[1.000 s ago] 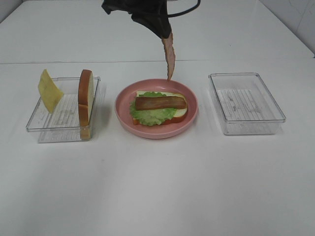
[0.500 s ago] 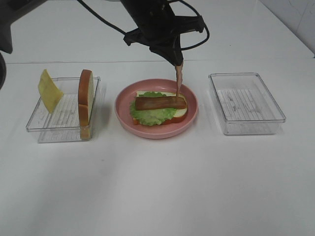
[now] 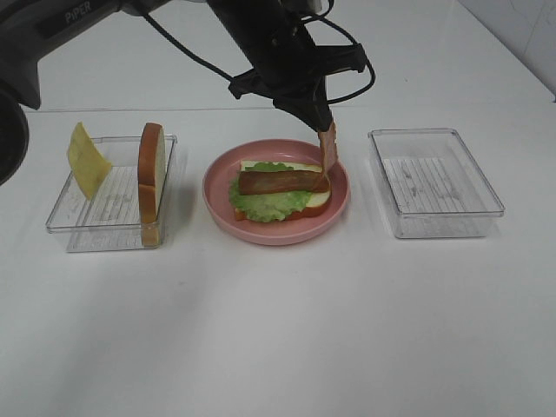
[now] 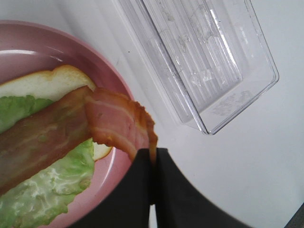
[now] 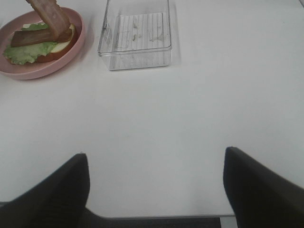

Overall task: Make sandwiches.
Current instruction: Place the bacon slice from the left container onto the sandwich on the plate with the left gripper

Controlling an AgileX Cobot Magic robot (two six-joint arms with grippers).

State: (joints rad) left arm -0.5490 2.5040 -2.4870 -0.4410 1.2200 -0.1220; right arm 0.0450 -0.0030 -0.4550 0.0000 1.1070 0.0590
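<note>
From the high view, the left gripper (image 3: 325, 120) is reaching across the middle and pinching the top end of a bacon strip (image 3: 328, 149) between jaws closed tight on it. The strip is hanging nearly upright, and its lower end is touching the 3 o'clock end of the sandwich (image 3: 280, 193) on the pink plate (image 3: 261, 234).

A second bacon strip (image 3: 284, 182) is lying flat on the lettuce (image 3: 259, 206), with its long axis running 9 to 3 o'clock. I reckon the hanging strip will have to be laid over toward 9 o'clock, beside or along that one.

The right gripper (image 5: 156, 187) is holding nothing, with its jaws standing wide apart over bare table. It is well away toward 4 o'clock of the plate, so the left arm is far nearer.

The cheese (image 3: 87, 162) and the upright bread slice (image 3: 151, 178) are waiting in the tray (image 3: 61, 228) at 9 o'clock.
</note>
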